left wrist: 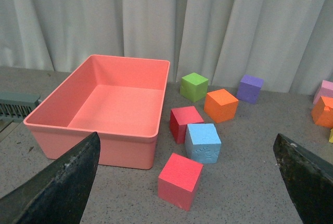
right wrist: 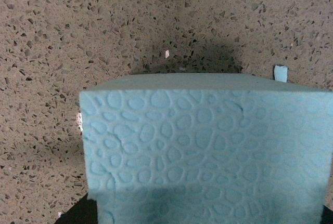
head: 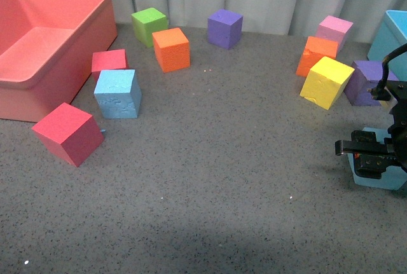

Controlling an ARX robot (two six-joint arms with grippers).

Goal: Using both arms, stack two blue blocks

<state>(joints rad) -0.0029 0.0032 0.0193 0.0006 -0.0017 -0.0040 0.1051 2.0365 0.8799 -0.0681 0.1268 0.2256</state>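
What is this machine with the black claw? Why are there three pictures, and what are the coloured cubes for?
It is a robot with two arms, each ending in a pincher called a gripper. One camera sits on its body: it shows the grey table, a pink bin, foam cubes such as a yellow cube, and the right gripper over a blue block. A second camera rides on the left wrist: the dark fingers of the left gripper stand wide apart, holding nothing, with the other blue block ahead. The third, on the right wrist, sees its blue block close up; whether it is squeezed, I cannot tell. The job is stacking the two blue blocks.
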